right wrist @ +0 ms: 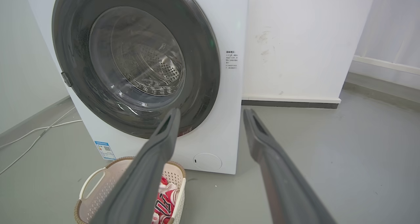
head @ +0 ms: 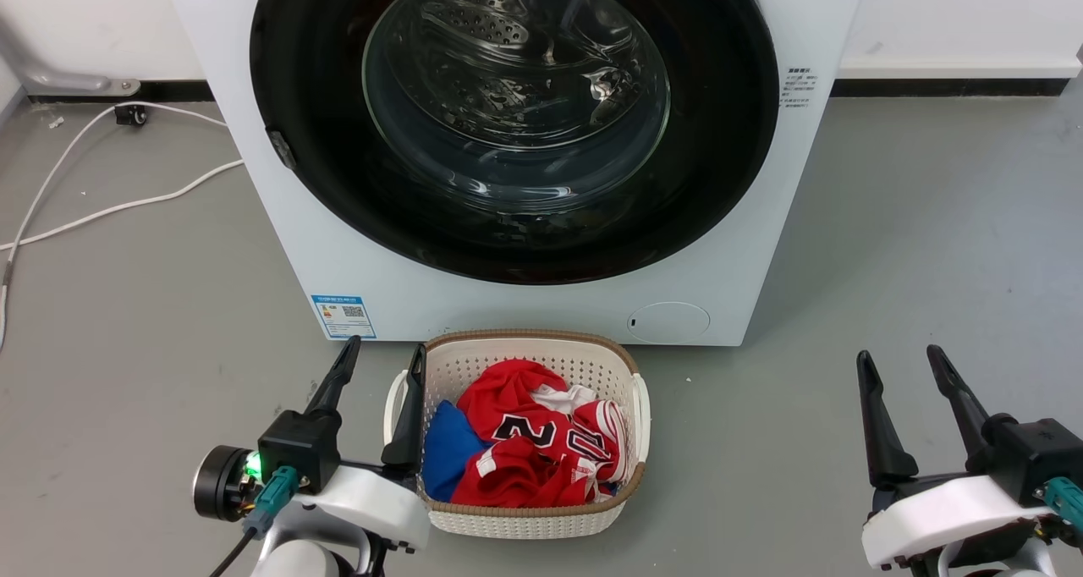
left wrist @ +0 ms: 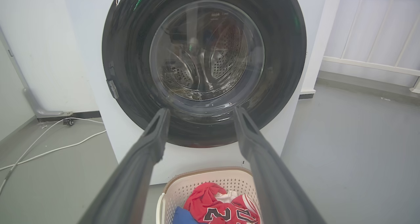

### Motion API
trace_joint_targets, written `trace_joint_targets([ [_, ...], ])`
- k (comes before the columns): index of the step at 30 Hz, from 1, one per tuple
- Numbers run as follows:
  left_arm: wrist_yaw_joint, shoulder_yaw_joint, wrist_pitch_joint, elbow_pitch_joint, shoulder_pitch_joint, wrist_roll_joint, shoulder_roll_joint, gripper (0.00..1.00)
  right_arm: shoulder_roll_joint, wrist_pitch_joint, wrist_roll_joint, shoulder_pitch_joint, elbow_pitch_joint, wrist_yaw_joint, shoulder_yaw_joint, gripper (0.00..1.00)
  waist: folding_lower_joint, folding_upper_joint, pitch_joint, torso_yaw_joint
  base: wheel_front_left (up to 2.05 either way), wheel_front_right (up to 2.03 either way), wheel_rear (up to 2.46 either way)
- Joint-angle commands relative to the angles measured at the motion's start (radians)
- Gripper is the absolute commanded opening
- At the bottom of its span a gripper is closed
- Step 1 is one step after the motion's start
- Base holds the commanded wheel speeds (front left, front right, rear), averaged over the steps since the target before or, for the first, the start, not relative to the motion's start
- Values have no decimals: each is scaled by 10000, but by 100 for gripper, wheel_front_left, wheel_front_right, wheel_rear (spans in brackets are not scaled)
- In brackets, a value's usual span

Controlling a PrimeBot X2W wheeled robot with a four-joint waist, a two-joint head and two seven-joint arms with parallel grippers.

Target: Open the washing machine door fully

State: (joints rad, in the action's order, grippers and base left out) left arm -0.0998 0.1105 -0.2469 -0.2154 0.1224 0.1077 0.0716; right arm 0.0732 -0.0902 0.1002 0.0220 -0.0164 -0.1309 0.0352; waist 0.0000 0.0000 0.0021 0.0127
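Spread jaws on both sides, nothing pinched; left gripper low left, just beside the basket handle; right gripper low right over bare floor, well apart from everything; door sitting shut, flush on the washer front, straight ahead past the basket; small latch tab on the door's left edge; red jersey and blue cloth heaped in the basket; white cable off left.

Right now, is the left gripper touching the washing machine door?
Apart. Head view: the left gripper sits low beside the laundry basket, white machine front showing between its fingertips and the washing machine door.
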Motion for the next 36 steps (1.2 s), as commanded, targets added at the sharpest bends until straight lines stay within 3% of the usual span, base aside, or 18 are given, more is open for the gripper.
trace_joint_targets([
  [1,-5,13,-82,-9,99,-177,20,100,-45,-87,-150,68,-43,3,23,100,0,0,-3,4,0,0,0],
  [32,-137,-158,-187,-428,208,306,-179,100,-219,-205,220,-37,185,3,118,100,0,0,98,19,0,0,0],
  [33,-136,-163,-187,-431,216,304,-180,100,-223,-186,256,-39,192,3,124,62,0,0,99,17,0,0,0],
  [35,-122,-173,-187,-438,222,293,-184,100,-226,-158,327,-48,197,3,128,7,0,0,98,14,0,0,0],
  [36,-114,-177,-187,-446,221,290,-187,100,-227,-126,405,-46,210,3,132,0,0,0,96,11,0,0,0],
])
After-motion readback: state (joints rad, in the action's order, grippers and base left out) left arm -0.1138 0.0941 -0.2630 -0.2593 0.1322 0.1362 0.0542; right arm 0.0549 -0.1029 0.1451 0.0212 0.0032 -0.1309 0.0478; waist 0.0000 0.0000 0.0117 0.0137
